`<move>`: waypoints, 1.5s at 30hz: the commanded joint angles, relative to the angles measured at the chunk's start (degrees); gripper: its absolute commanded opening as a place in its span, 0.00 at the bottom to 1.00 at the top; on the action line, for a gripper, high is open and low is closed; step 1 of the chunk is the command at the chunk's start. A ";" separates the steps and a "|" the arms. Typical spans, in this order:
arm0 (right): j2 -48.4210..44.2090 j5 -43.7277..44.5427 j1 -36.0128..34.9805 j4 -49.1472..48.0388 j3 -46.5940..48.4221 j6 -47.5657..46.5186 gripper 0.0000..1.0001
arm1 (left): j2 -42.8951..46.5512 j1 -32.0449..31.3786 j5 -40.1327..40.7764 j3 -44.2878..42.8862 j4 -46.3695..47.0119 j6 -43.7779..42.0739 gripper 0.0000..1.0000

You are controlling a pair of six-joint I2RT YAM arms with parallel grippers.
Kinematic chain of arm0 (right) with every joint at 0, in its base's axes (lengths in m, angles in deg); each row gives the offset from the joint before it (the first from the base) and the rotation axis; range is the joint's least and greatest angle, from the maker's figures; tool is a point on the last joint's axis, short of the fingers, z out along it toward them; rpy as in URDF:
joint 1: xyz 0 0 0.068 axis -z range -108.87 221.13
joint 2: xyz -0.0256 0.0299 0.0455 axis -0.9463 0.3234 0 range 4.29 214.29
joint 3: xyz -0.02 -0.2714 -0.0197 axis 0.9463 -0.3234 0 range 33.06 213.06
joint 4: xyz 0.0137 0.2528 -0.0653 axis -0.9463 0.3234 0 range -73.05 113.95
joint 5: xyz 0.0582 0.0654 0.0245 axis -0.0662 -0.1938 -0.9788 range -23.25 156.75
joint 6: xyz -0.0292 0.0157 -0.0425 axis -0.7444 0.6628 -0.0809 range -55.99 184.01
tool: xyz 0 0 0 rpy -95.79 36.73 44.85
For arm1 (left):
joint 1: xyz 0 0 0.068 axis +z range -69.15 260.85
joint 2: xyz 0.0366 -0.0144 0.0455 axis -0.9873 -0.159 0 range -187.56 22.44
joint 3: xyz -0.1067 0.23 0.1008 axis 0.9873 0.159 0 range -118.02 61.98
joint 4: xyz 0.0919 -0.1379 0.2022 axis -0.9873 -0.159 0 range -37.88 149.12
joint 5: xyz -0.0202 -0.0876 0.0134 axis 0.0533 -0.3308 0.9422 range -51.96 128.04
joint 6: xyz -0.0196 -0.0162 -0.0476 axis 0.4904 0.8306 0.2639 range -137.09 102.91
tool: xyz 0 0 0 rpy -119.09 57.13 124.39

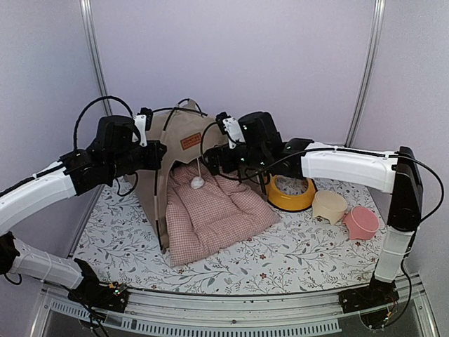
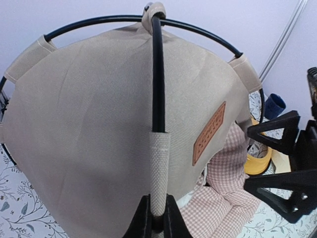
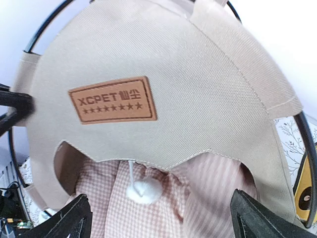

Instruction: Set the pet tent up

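Observation:
The pet tent point(image 1: 184, 144), tan fabric on thin black crossed poles, stands at the back of the table with its arched doorway facing me. Its brown label point(image 3: 113, 100) and white pom-pom point(image 3: 143, 189) fill the right wrist view. My left gripper point(image 2: 158, 218) is shut on the fabric sleeve round a black pole point(image 2: 157, 74) on the tent's left side. My right gripper point(image 3: 161, 218) is open just in front of the doorway, its fingers point(image 3: 74, 220) wide apart with nothing between them. A pink checked cushion point(image 1: 210, 207) spills out of the doorway.
A yellow oval bowl stand point(image 1: 291, 193) sits right of the tent, under the right arm. A beige cup point(image 1: 330, 207) and a pink cup point(image 1: 361, 222) lie further right. The table has a floral cover point(image 1: 280, 256); grey walls stand close behind.

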 commanded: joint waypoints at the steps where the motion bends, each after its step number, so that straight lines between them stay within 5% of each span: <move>1: -6.44 -4.27 0.13 -1.05 -4.03 2.02 0.99 | 0.36 0.57 0.63 1.86 1.10 1.84 0.00; 23: -9.75 -3.96 6.21 -7.83 -34.06 6.33 1.00 | -0.03 0.77 -4.72 3.43 3.96 -0.16 0.00; 26: -7.87 -7.80 6.17 -7.51 -31.99 7.12 0.86 | -0.55 0.83 -6.33 3.22 4.39 -0.85 0.00; 33: -8.64 -13.02 4.87 -5.51 -22.15 9.45 0.14 | -2.22 0.66 -13.00 3.25 6.71 -2.82 0.00; 40: -5.54 -8.65 4.32 -8.65 -10.08 10.59 0.00 | -3.85 -0.04 -20.21 2.62 8.20 -3.45 0.00; 45: 0.99 0.87 4.38 -8.82 -6.65 11.45 0.00 | -2.28 -0.48 -20.18 0.96 6.91 -1.32 0.00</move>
